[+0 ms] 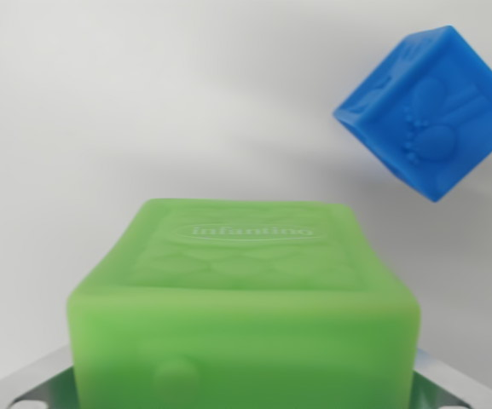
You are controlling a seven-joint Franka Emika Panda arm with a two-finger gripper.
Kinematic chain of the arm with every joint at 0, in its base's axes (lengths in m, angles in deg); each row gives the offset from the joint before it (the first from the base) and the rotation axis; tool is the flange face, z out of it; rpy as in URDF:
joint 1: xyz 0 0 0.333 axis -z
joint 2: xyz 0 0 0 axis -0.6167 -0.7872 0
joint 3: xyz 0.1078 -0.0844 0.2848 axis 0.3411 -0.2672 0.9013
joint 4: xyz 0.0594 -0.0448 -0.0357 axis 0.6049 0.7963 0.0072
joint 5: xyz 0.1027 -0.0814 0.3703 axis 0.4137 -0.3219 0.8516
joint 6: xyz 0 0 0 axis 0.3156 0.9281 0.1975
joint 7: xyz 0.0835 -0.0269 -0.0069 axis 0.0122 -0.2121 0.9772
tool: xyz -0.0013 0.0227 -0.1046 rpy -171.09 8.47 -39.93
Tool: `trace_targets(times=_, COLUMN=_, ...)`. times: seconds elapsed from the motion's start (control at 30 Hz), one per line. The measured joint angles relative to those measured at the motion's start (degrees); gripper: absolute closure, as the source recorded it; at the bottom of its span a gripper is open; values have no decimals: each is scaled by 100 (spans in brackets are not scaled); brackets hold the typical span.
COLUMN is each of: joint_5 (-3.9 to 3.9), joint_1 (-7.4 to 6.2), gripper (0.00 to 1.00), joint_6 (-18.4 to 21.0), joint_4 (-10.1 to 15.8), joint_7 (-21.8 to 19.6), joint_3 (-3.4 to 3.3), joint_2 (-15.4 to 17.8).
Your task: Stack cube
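Note:
A green soft cube (246, 298) with raised "infantino" lettering on its top face fills the lower middle of the wrist view, very close to the camera. It sits between the grey metal parts of my gripper (246, 388), which show only at the bottom left and bottom right corners; the gripper is shut on this cube. A blue cube (431, 111) with raised shapes on its faces lies on the white surface at the wrist view's upper right, turned corner-on, apart from the green cube. The fingertips themselves are hidden behind the green cube.
A plain white surface (143, 102) spreads across the rest of the view. Soft shadows fall behind the green cube and under the blue one.

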Motion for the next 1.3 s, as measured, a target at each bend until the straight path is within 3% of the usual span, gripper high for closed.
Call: trace_targets(times=1.3, joint_5=40, joint_1=122, gripper=100, joint_6=541, joint_4=-676, joint_7=-1350, joint_3=-235, joint_2=-138)
